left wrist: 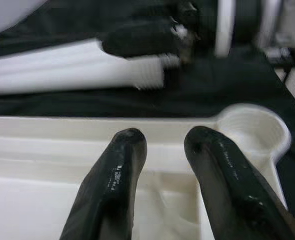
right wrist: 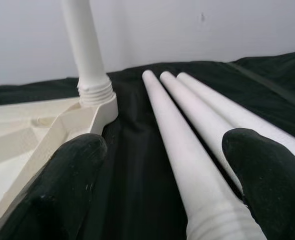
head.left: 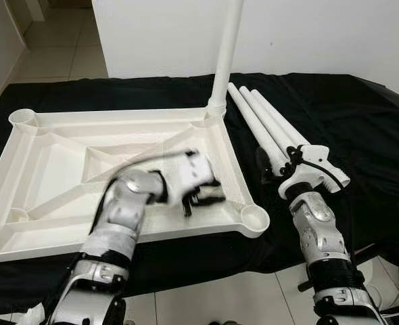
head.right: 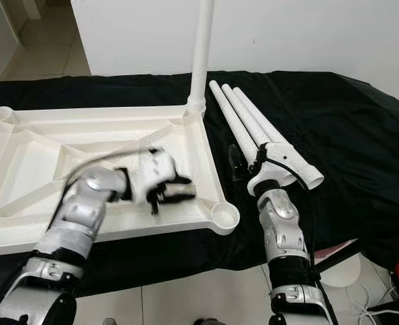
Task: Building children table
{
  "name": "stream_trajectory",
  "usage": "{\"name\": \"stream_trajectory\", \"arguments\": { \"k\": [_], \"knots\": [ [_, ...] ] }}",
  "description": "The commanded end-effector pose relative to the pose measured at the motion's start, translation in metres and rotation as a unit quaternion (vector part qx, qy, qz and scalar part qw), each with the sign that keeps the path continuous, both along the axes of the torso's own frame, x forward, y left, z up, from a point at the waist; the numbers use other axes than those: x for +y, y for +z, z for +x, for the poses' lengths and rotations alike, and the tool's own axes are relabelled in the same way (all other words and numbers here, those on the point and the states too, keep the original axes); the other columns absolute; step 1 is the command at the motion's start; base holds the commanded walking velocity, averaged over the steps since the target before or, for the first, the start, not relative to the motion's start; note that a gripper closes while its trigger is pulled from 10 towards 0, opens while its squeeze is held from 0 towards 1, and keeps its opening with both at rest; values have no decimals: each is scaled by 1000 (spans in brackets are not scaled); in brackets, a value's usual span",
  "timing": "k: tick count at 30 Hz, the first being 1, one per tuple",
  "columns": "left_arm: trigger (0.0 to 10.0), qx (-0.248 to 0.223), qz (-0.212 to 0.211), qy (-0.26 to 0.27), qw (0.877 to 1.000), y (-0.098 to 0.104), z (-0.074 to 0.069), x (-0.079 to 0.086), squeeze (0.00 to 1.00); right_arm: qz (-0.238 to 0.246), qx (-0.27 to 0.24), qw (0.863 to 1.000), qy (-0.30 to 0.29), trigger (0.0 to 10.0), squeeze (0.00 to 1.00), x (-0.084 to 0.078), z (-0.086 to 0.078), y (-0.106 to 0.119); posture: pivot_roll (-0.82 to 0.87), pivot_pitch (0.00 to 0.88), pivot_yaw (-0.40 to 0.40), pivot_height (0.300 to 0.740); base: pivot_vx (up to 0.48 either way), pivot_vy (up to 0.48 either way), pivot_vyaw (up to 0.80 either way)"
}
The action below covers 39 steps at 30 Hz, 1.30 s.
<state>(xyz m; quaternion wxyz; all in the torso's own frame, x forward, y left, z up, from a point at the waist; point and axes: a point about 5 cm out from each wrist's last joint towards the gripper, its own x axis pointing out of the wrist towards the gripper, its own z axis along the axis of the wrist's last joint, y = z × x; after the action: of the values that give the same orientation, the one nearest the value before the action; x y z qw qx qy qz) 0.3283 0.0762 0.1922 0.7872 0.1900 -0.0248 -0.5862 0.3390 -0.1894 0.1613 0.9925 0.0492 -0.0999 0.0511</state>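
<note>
Between the right jaws: three loose white legs (right wrist: 197, 135) lie side by side on the black-draped surface (head.left: 362, 128), and the nearest one runs straight up the gap.
Right gripper (right wrist: 165, 165): jaws spread wide and holding nothing, one finger on each side of the nearest leg's ribbed, threaded end.
Left gripper (left wrist: 162, 142): jaws a little apart and holding nothing, hovering over the near right part of the upturned tabletop (head.left: 44, 169); the arm is motion-blurred in the head views.
Beyond the left jaws: an empty round socket (left wrist: 252, 130) at the tabletop's near right corner, just past the fingertips.
Ahead of the right jaws, off to the tabletop side: one leg (head.left: 228, 47) already stands upright in the far right corner socket.
Task's thing: the white tabletop lies underside up on the surface, with the loose legs just beside its right edge.
Step in hand, by my reading: take the nearest loose leg and seat it in the empty near corner socket.
Doing it well: close the right jaws just behind the threads, not on them, so the end stays free to enter.
Watch for: the legs lie touching one another, so a skewed lift could roll the other two.
Left gripper's job, I'd judge: steady the tabletop rim near that socket while the leg is turned in upright.
</note>
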Motion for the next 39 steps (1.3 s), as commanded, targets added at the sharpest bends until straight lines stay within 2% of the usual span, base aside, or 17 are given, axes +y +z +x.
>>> {"name": "stream_trajectory", "arguments": {
  "k": [1, 2, 3, 4, 11, 12, 13, 14, 17, 19, 20, 22, 30, 34, 38, 39],
  "knots": [
    [10000, -47, -125, 300, 945, 14, 27, 21, 0, 9, -5, 1000, -16, 10000, 1000, -6, 2, 2, 31, 44, -51, 740, 0, 0, 0],
    [10000, -25, -155, 304, 939, 17, 29, 25, 902, 9, -5, 1000, -28, 10000, 1000, -9, 4, 3, 34, 43, -56, 740, 0, 0, 0],
    [10000, -25, -155, 304, 939, 17, 29, 25, 902, 9, -5, 1000, -28, 10000, 1000, -9, 4, 3, 34, 43, -56, 740, 0, 0, 0],
    [10000, -14, -169, 305, 937, 19, 30, 27, 1000, 7, -6, 999, -35, 10000, 1000, -10, 5, 5, 36, 43, -58, 740, 0, 0, 0],
    [10000, -22, -170, 319, 932, 23, 30, 29, 1000, -4, 3, 999, -48, 10000, 973, -13, 7, 4, 49, 54, -67, 740, 0, 0, 0],
    [10000, -10, -169, 328, 929, 24, 31, 30, 47, -12, 12, 998, -57, 10000, 0, -14, 8, 3, 50, 63, -67, 740, 0, 0, 0],
    [10000, -10, -169, 328, 929, 24, 31, 30, 47, -12, 12, 998, -57, 10000, 0, -14, 8, 3, 50, 63, -67, 740, 0, 0, 0],
    [10000, 17, -174, 339, 924, 24, 33, 31, 0, -18, 18, 998, -58, 10000, 0, -15, 9, 2, 46, 72, -67, 740, 0, 0, 0],
    [10000, 75, -189, 357, 912, 22, 36, 35, 0, -26, 31, 998, -49, 10000, 0, -15, 10, 0, 39, 70, -62, 740, 0, 0, 0],
    [10000, 89, -191, 357, 910, 20, 37, 35, 0, -31, 32, 998, -43, 10000, 0, -15, 10, 0, 38, 67, -63, 740, 0, 0, 0],
    [10000, 98, -185, 349, 913, 19, 38, 34, 0, -34, 37, 998, -37, 10000, 0, -16, 11, -1, 34, 64, -66, 740, 0, 0, 0],
    [10000, 103, -181, 343, 916, 18, 39, 33, 0, -36, 41, 998, -34, 10000, 0, -16, 12, -1, 34, 64, -66, 740, 0, 0, 0],
    [10000, 85, -184, 356, 912, 22, 39, 25, 0, -48, 43, 997, -31, 10000, 0, -19, 16, 1, 31, 47, -72, 740, 0, 0, 0],
    [10000, 58, -191, 359, 912, 30, 38, 24, 0, -51, 45, 997, -32, 10000, 0, -20, 17, 2, 26, 40, -75, 740, 0, 0, 0],
    [10000, 57, -196, 362, 909, 33, 38, 24, 0, -48, 47, 997, -28, 10000, 0, -20, 17, 2, 26, 42, -72, 740, 0, 0, 0],
    [10000, 69, -206, 355, 909, 34, 38, 22, 0, -44, 49, 998, -23, 10000, 0, -20, 17, 1, 26, 41, -73, 740, 0, 0, 0]
  ]
}}
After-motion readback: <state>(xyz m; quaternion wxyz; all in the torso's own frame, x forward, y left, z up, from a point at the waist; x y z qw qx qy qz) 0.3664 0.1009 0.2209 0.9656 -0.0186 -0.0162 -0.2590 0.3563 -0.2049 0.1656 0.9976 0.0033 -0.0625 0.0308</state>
